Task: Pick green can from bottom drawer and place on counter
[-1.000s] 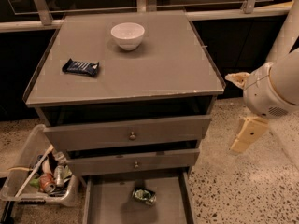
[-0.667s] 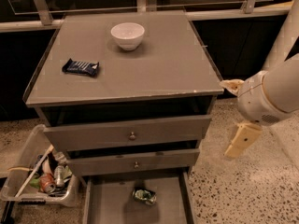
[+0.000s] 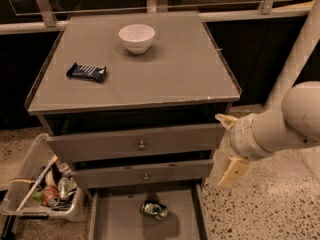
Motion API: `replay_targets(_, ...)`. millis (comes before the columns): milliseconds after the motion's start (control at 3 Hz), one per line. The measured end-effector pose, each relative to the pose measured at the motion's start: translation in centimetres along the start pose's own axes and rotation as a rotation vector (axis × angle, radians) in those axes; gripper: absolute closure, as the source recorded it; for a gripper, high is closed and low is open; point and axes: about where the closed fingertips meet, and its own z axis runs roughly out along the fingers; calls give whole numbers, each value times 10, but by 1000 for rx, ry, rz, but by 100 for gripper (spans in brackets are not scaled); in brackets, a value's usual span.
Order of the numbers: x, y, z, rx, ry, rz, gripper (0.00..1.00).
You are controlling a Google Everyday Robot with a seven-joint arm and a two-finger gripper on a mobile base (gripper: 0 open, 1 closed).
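The green can [image 3: 154,209] lies on its side on the floor of the pulled-out bottom drawer [image 3: 117,221], near the drawer's middle. The counter [image 3: 165,74] is the grey-brown cabinet top above it. My gripper [image 3: 228,146] hangs to the right of the cabinet, level with the two knobbed drawers, above and to the right of the can. Its two pale fingers [image 3: 233,171] stand wide apart, open and empty.
A white bowl [image 3: 136,37] and a dark snack bar [image 3: 86,72] sit on the counter. A clear bin [image 3: 20,184] on the floor left of the cabinet holds a red can [image 3: 50,195], a silver can [image 3: 63,186] and other litter. Speckled floor lies to the right.
My arm and gripper have moved left toward the cabinet's right side and a little lower. The can, bowl and bar have not moved.
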Motion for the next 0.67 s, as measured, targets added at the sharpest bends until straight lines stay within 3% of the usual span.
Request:
replay_targets(333, 25, 0, 47, 13, -33, 3, 0)
replay_targets(667, 24, 1, 48, 12, -30, 0, 0)
